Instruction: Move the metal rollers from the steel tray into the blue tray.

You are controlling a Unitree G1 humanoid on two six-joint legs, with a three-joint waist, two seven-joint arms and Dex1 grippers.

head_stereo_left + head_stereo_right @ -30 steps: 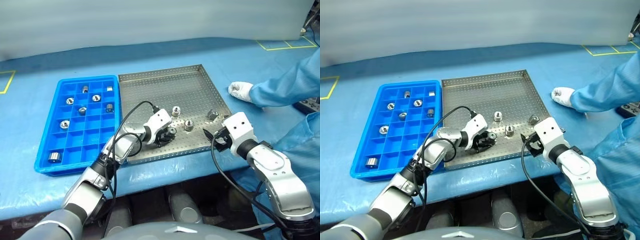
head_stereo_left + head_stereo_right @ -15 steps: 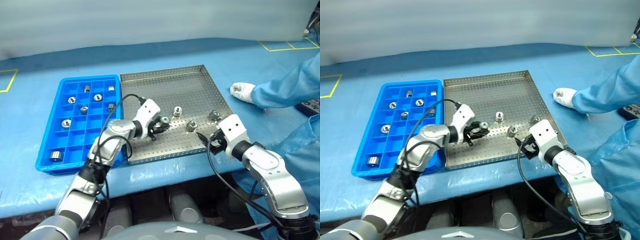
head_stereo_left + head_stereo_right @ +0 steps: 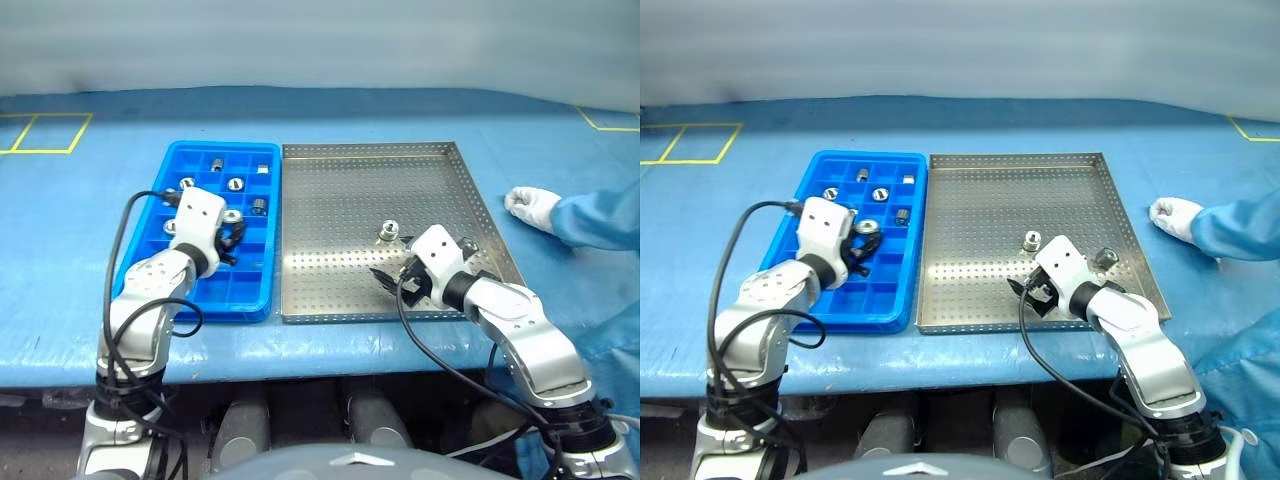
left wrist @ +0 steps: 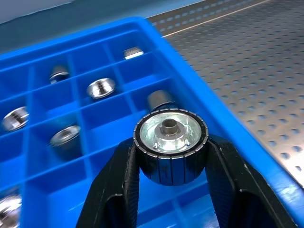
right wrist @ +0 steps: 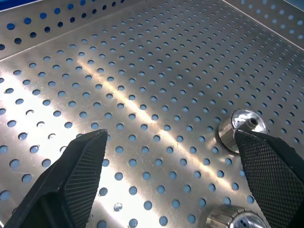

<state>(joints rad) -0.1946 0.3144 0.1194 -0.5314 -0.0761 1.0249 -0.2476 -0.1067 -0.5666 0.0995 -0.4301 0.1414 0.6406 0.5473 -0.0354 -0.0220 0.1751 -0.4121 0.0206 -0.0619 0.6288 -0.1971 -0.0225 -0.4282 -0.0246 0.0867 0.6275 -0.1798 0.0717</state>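
Note:
My left gripper (image 3: 234,239) hovers over the right-hand side of the blue tray (image 3: 214,311) and is shut on one metal roller (image 4: 170,137), whose ribbed rim is pinched between the two black fingers. Several more rollers (image 3: 235,184) lie in the blue tray's far compartments. The steel tray (image 3: 350,195) lies directly to the right of the blue one. My right gripper (image 3: 388,280) is low over its near right part, open wide with nothing between the fingers. One roller (image 3: 387,232) stands just beyond it, close to one fingertip (image 5: 259,152). Another roller (image 3: 1104,258) lies behind that hand.
Both trays rest on a blue-covered table (image 3: 90,300) marked with yellow tape lines. At the table's right edge a person's white-gloved hand (image 3: 530,205) and blue sleeve (image 3: 605,218) lie just beyond the steel tray's right rim.
My left gripper has carried the roller leftward from the steel tray to above the blue tray. The right gripper has edged left, further in over the steel tray. The camera view has also shifted.

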